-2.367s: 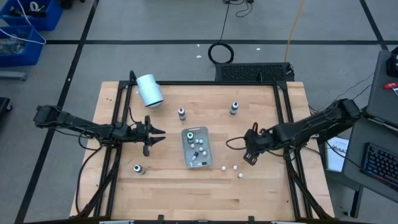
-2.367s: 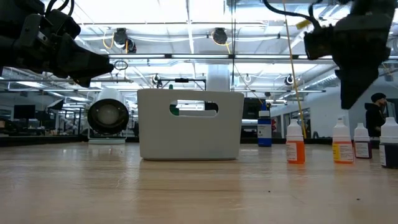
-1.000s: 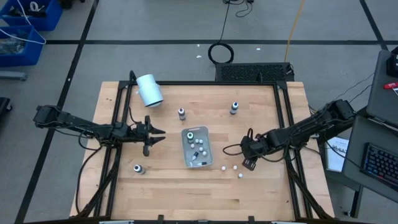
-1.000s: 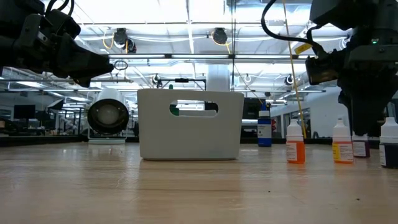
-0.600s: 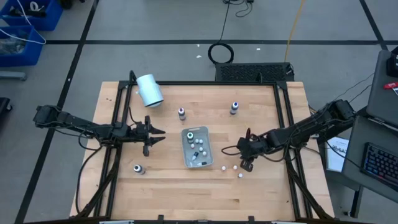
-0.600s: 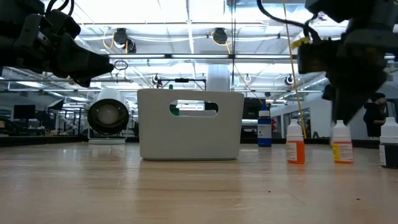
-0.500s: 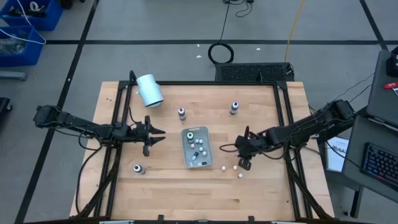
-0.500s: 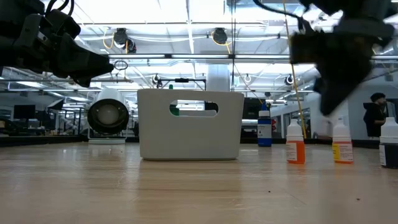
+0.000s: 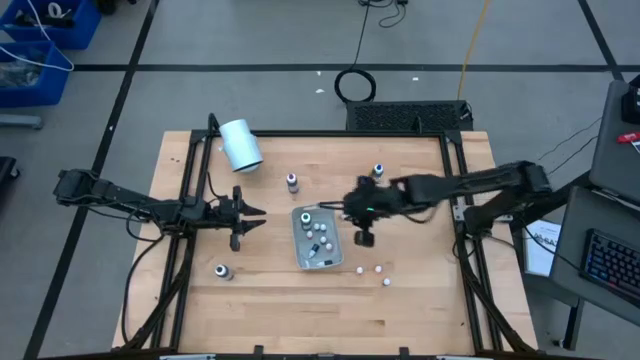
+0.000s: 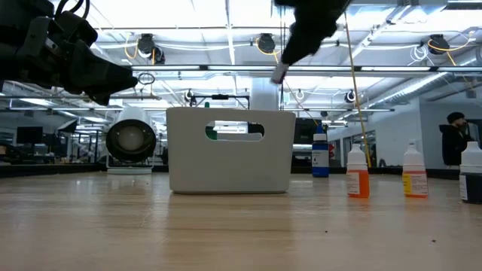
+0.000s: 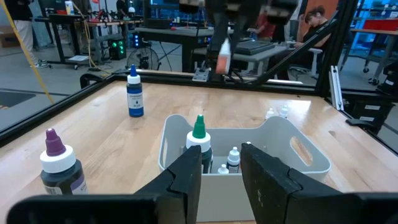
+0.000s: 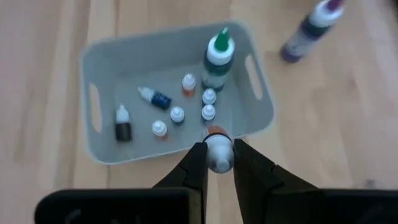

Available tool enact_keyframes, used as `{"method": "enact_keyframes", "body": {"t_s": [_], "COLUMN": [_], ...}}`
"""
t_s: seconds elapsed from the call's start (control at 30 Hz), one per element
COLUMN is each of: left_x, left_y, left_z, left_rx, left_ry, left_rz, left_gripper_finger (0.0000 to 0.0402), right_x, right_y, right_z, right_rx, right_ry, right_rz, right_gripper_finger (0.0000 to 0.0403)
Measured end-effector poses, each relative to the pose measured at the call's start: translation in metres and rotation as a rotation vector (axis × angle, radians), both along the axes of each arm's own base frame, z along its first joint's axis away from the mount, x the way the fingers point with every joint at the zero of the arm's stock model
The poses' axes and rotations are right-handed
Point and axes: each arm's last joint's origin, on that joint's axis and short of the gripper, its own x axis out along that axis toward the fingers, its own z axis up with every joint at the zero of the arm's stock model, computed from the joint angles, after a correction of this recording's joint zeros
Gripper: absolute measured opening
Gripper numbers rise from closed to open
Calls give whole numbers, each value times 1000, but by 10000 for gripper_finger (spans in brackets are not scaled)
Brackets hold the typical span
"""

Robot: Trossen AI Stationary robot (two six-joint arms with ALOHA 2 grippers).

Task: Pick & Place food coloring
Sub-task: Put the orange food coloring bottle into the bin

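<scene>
The grey tray (image 9: 300,252) sits mid-table and holds several tiny food coloring bottles (image 12: 176,114) and a taller green-topped bottle (image 12: 217,58). My right gripper (image 12: 219,163) hovers above the tray's right rim (image 9: 340,240), shut on one tiny whitish bottle (image 12: 217,149). In the low view it hangs high over the tray (image 10: 230,150). More tiny bottles (image 9: 377,268) stand on the wood right of the tray. My left gripper (image 9: 252,217) waits open just left of the tray, level and pointing at it (image 11: 221,171). My right gripper pinches the tiny bottle by its whitish end (image 12: 217,155) between its two fingers (image 12: 195,163), coming from above and pointing down. An orange band (image 12: 216,131) shows just past the fingertips. The bottle is lifted clear, high above the table (image 10: 279,73).
A big white cylinder (image 9: 240,145) lies at the far left corner. Larger bottles stand on the wood: purple-topped (image 9: 292,182), blue (image 9: 376,174) and one near the left front (image 9: 222,271). Black rails (image 9: 186,200) run along both table sides. People show in the room behind (image 10: 456,143).
My right gripper went down to the tiny bottles right of the tray, then rose and swung toward the table's left. It now hangs high by the tray's right rim with one tiny bottle lifted clear. The left arm has kept still.
</scene>
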Motion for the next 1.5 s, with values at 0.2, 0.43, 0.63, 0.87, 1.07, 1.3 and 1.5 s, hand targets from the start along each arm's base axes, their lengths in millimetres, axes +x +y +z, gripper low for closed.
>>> {"method": "enact_keyframes", "body": {"t_s": [0.2,0.43,0.63,0.87,1.07,1.3,1.5], "left_x": [0,0,0,0,0,0,0], "left_y": [0,0,0,0,0,0,0], "left_z": [0,0,0,0,0,0,0], "left_rx": [0,0,0,0,0,0,0], "left_ry": [0,0,0,0,0,0,0], "left_rz": [0,0,0,0,0,0,0], "left_gripper_finger": [118,118,118,118,118,118,118], "right_x": [52,93,99,105,106,102,99], "right_y": [-12,-10,-13,-13,-18,-19,-19], "right_z": [-24,-45,-65,-76,-84,-104,-111], "right_rx": [-6,6,21,38,33,60,79], "right_ry": [268,358,408,402,383,379,380], "right_rz": [123,230,248,275,269,269,275], "right_gripper_finger": [40,40,40,40,40,40,40]}}
